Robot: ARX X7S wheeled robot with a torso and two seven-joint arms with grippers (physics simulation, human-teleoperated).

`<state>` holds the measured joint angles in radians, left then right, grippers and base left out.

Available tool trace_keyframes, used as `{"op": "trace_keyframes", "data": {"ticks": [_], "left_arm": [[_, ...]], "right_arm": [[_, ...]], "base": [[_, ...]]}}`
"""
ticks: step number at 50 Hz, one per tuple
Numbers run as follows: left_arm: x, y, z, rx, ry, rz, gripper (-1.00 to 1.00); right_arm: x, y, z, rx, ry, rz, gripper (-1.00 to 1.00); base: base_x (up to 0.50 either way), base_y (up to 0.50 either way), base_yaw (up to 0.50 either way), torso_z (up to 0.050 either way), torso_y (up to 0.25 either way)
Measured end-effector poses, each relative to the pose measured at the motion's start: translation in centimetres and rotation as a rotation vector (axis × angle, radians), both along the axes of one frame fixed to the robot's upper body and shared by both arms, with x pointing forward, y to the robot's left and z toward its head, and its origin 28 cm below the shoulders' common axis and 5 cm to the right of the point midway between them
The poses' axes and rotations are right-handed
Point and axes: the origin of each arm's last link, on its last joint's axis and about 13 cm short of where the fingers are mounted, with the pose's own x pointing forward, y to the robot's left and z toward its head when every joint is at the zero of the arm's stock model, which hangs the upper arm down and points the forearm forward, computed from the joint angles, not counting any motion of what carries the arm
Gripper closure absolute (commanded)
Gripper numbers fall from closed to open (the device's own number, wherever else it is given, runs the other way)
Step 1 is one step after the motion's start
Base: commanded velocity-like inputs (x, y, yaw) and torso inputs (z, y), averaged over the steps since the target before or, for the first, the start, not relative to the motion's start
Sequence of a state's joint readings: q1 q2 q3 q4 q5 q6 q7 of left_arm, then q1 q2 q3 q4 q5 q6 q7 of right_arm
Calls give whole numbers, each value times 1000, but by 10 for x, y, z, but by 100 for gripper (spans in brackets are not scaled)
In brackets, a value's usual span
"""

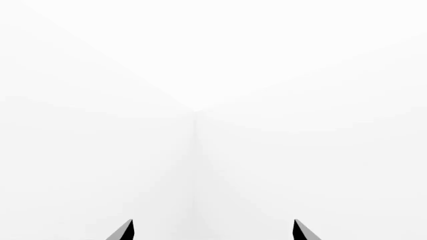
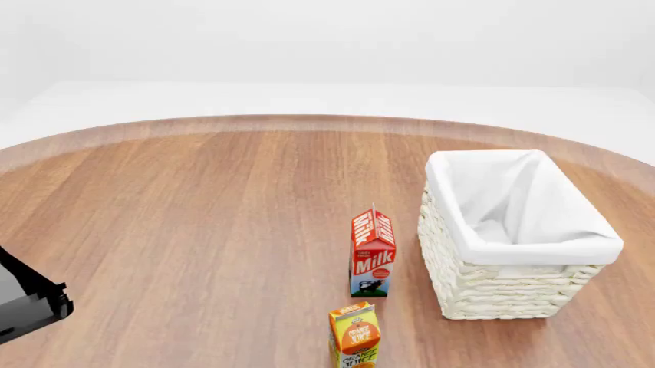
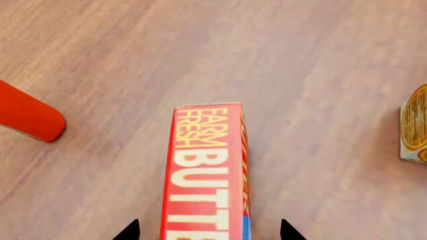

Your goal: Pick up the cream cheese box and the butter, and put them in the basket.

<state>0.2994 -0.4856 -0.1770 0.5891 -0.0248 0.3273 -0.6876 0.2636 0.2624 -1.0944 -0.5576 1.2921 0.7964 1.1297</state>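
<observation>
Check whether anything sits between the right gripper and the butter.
Nothing visible does. In the right wrist view the butter lies directly between the open jaws of the right gripper; the red object and orange carton sit off to either side.

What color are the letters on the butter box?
Yellow and cream letters on a red butter box. The right wrist view shows it best.

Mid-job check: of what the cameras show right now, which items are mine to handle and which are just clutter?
For the job:
- butter, between the right gripper's spread fingers
- basket, nothing visible inside
- cream cheese box: not in any view

Just lying about:
- milk carton, beside the basket
- orange juice carton
- red object, cut off by the frame edge, unidentifiable
</observation>
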Motion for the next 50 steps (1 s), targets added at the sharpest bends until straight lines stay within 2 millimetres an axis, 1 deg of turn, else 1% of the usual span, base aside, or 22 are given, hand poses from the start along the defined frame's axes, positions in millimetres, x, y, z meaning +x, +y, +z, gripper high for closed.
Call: {"op": "trace_keyframes", "data": {"ticks": [20,50], "left_arm": [[0,1,-1,-3,2,0,-100],[1,1,-2,-6,4,3,-100]], "right_arm": [[-1,1,-2,-8,23,23,-100],[1,2,-15,-23,57,51,-100]], "base": [[0,0,0,0,0],[0,0,0,0,0]]}}
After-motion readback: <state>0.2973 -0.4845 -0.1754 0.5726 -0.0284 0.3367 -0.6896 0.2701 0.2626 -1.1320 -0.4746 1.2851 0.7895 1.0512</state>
